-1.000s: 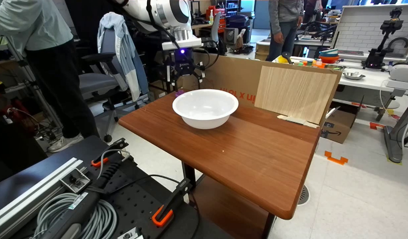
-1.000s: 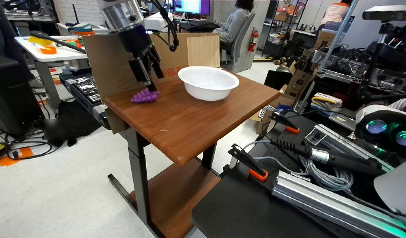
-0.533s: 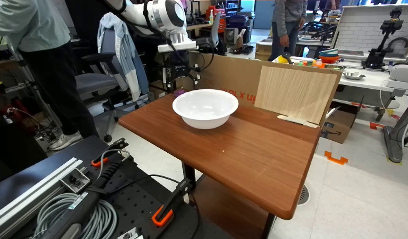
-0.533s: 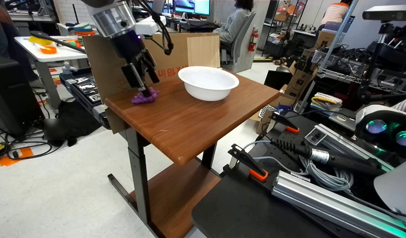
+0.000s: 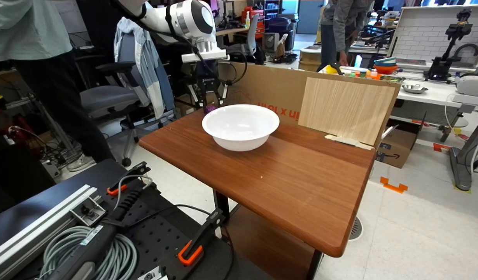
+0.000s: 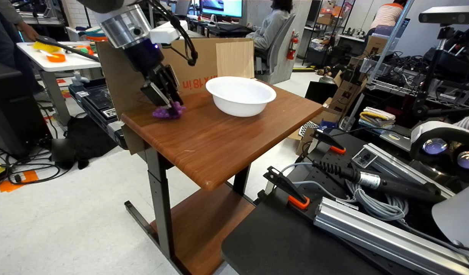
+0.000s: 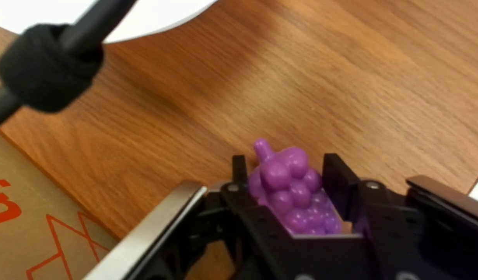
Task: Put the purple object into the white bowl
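Currently gripper (image 7: 285,167) has its jaws fairly narrow, purple object (image 7: 297,194) sitting right between them, on the table (image 6: 219,137) near the white bowl (image 6: 240,109); can't tell if they actually clamp it.

Below me I see a brown, wood-grained table (image 6: 219,141); on it rest the white bowl (image 6: 239,108), upright, and, near a corner, the purple object (image 7: 297,192).

- My wrist view is blurring the wrapped black cable (image 7: 50,69).
- Highlights are dotting the glossy purple grape cluster (image 7: 295,192).
- Shadow is streaking the brown wood-grain tabletop (image 7: 324,101).
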`<state>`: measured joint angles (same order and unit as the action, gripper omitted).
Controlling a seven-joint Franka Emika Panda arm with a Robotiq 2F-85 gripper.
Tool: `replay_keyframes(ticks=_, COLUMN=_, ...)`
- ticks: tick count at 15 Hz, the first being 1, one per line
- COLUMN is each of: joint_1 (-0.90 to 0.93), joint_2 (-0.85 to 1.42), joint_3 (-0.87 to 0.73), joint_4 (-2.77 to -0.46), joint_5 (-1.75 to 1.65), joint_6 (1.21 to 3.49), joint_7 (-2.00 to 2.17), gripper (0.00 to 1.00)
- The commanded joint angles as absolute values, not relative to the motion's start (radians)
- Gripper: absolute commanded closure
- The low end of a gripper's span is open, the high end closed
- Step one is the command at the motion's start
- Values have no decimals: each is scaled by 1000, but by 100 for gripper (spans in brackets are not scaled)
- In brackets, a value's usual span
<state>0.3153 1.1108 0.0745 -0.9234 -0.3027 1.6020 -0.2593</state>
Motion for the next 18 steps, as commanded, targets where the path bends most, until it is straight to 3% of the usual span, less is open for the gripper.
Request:
replay_keyframes(ticks=1, joint_1=291, joint_2=1162, joint_3=64, joint_4=-833, joint_5=-267, joint_6=1529, joint_7=-243, gripper=74)
replay_keyframes(ticks=5, joint_1=244, joint_2=1120, joint_3=74, joint_4=-866, joint_5=-241, joint_6=1516, joint_7=-234, gripper=79)
replay_keyframes(ticks=18, joint_1=189, joint_2=762, joint_3=106, joint_4=-1084, joint_5=-230, joint_6=1679, joint_7=-239, gripper=79)
